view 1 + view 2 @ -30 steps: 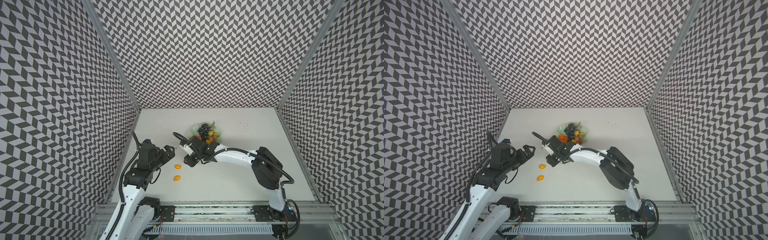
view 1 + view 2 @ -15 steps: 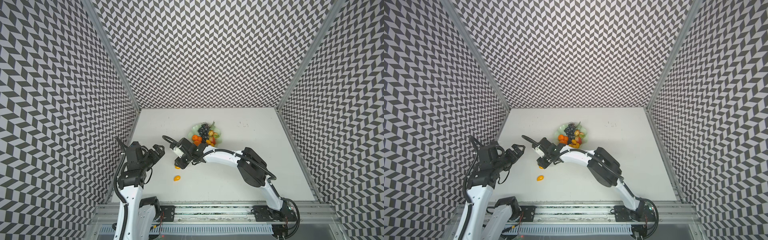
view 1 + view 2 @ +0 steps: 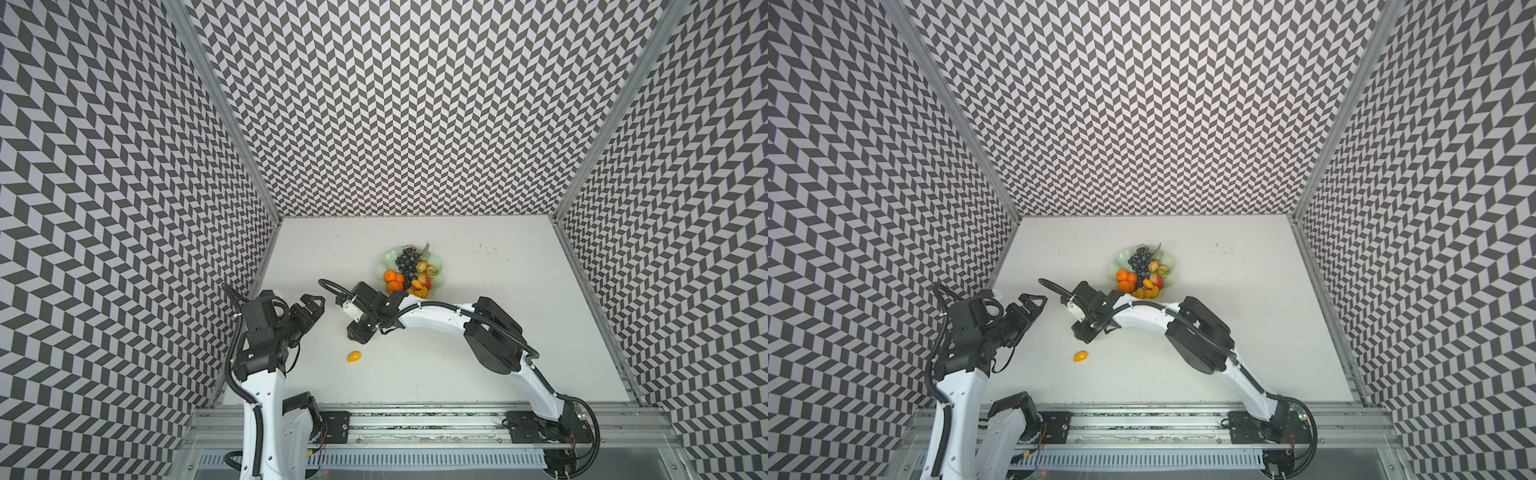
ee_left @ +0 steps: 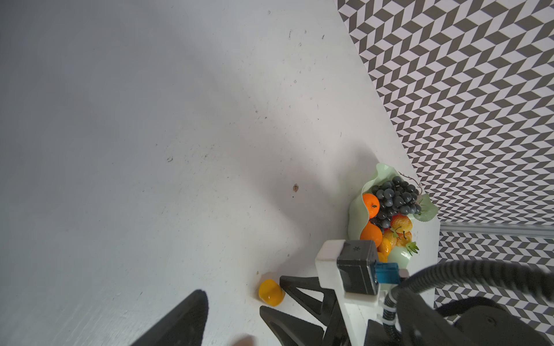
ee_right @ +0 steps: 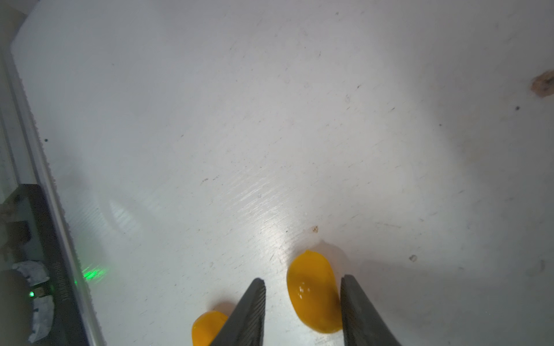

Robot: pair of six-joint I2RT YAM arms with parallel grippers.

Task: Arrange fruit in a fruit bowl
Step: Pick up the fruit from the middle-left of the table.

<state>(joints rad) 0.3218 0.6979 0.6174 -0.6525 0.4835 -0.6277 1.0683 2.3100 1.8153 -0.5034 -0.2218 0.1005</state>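
Note:
The pale green fruit bowl (image 3: 384,259) (image 3: 1121,257) (image 4: 358,206) holds grapes (image 3: 406,262), tangerines (image 3: 390,275) and other fruit. Two kumquats lie on the table in front of it. My right gripper (image 3: 358,334) (image 3: 1086,334) (image 5: 302,278) stands open low over one kumquat (image 5: 313,292) (image 4: 271,292). That kumquat lies between the fingers, close to one and with a gap to the other. The second kumquat (image 3: 354,356) (image 3: 1080,356) (image 5: 208,326) lies just outside the jaws. My left gripper (image 3: 311,305) (image 3: 1034,301) hovers open and empty to the left.
The patterned left wall (image 3: 232,257) stands close behind the left arm. The metal front rail (image 3: 415,409) borders the white table (image 3: 457,365). The right arm's elbow (image 3: 492,336) arches over the table's middle.
My right gripper has swung left from the bowl's front edge and come down over the nearer kumquat. My left arm has drawn back toward the left wall.

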